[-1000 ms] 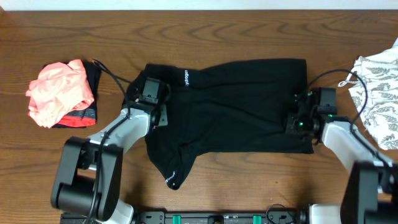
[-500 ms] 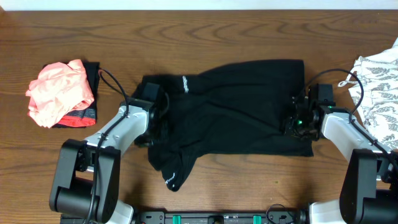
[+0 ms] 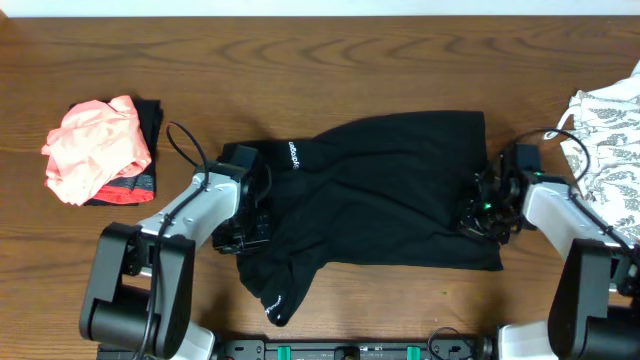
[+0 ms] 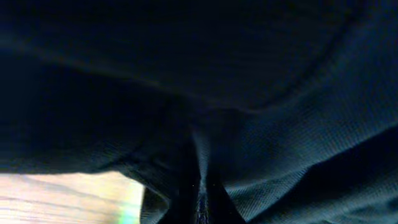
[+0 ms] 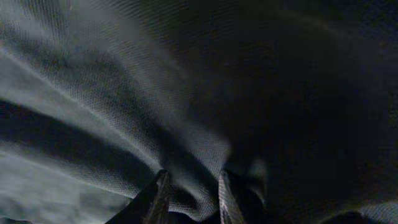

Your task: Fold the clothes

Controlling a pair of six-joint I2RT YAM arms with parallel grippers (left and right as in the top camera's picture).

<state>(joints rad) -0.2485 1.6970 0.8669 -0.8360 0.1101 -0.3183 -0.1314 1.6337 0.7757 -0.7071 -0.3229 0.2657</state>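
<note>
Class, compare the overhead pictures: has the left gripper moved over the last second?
Yes. Against the unmoved coral-pink garment, the left gripper has drawn toward the table's near edge, dragging the black garment with it.

The place was a robotics laboratory workstation. A left arm (image 3: 190, 205) and a right arm (image 3: 550, 205) stood at the near edge of a wood-grain table (image 3: 400, 40), with exposed cables (image 3: 183, 140) and a base rail (image 3: 350, 351) carrying green connectors. A black garment (image 3: 390, 190), a coral-pink garment (image 3: 90, 145) and a white patterned garment (image 3: 610, 140) lay spread apart on the table.
</note>
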